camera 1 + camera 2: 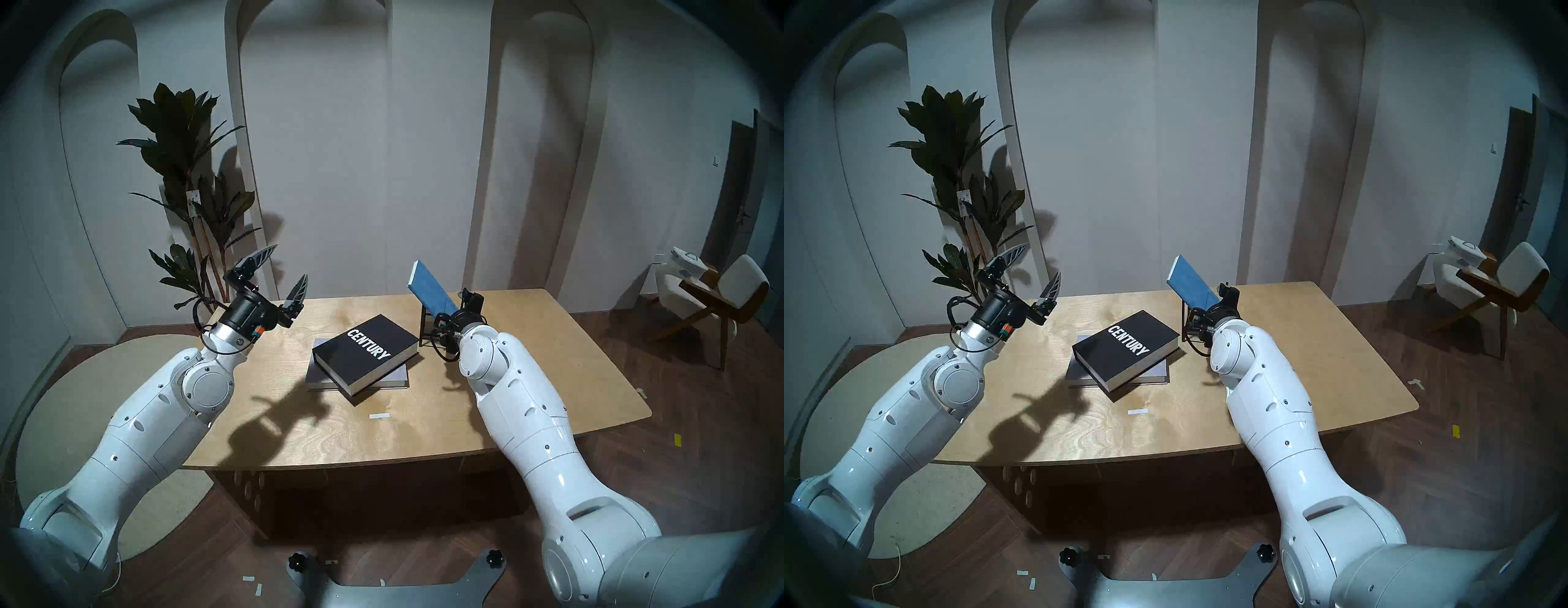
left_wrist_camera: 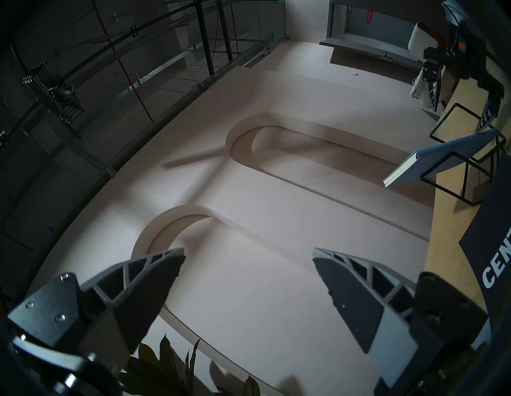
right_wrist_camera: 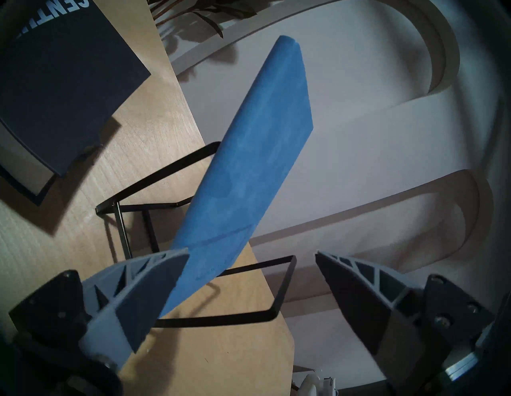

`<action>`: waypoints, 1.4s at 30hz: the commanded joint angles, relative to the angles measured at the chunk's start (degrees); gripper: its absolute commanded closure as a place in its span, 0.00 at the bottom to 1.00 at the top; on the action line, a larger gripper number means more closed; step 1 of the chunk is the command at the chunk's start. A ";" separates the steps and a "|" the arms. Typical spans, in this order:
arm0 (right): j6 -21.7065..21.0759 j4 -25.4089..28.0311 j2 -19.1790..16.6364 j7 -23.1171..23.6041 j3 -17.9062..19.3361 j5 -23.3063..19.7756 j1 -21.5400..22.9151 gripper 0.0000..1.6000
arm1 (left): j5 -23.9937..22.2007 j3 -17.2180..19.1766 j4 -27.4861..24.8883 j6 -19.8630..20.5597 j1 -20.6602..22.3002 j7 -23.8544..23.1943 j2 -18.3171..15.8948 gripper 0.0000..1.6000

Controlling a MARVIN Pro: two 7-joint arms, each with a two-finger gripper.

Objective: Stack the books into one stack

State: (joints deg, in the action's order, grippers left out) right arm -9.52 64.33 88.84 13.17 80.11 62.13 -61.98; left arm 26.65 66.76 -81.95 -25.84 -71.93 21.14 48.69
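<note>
Right gripper point(image 3: 252, 251): fingers spread wide apart, clamped on nothing. Just ahead of it, in the gap between the fingers and hard against the finger at the wrist view's lower left: the bottom end of the blue notebook point(image 3: 249, 143). Cannot tell whether finger and cover touch.

Around that notebook, directly in front of the same pincer: the black wire rack point(image 3: 276, 315), standing on the wooden table point(image 1: 424, 424) near the far edge. Inside the rack: only the notebook's lower part, leaning steeply, with the upper end sticking up and away from the gripper, toward the wall.

To the left of the right gripper, near but apart from the rack: the black "CENTURY" book point(image 1: 365, 352), lying flat and skewed on top of the large grey-lavender book point(image 1: 316, 375), itself flat on the table. Two books piled so far; the blue one not yet on them.

Left gripper point(image 1: 289, 262): fingers also wide apart, holding nothing, raised above the table's left end and pointing up toward the wall. To its right and below: the two-book pile, well apart from the fingers. Behind it: a potted plant point(image 1: 182, 140) by the wall.
</note>
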 commanded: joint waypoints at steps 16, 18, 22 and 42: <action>-4.41 -1.63 11.34 -16.11 0.24 -1.23 0.91 0.00 | -3.00 1.43 -4.21 3.38 -0.96 -2.08 -1.26 0.00; -4.91 -0.85 11.46 -17.57 0.58 -1.57 0.39 0.00 | -3.20 1.46 -4.47 3.68 -1.09 -2.16 -1.37 0.00; -7.00 -0.55 11.52 -18.72 1.25 -1.90 0.33 0.00 | -3.50 1.43 -4.87 4.18 -1.26 -2.22 -1.59 0.00; -9.28 8.44 10.07 -2.53 4.04 -8.65 -2.98 0.00 | -4.03 0.94 -5.21 4.77 -1.22 -2.00 -2.11 0.00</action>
State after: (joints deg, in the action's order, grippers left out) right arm -18.07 69.17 99.42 6.18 84.00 54.50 -65.19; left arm 22.46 67.27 -86.15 -20.69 -73.92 18.80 46.70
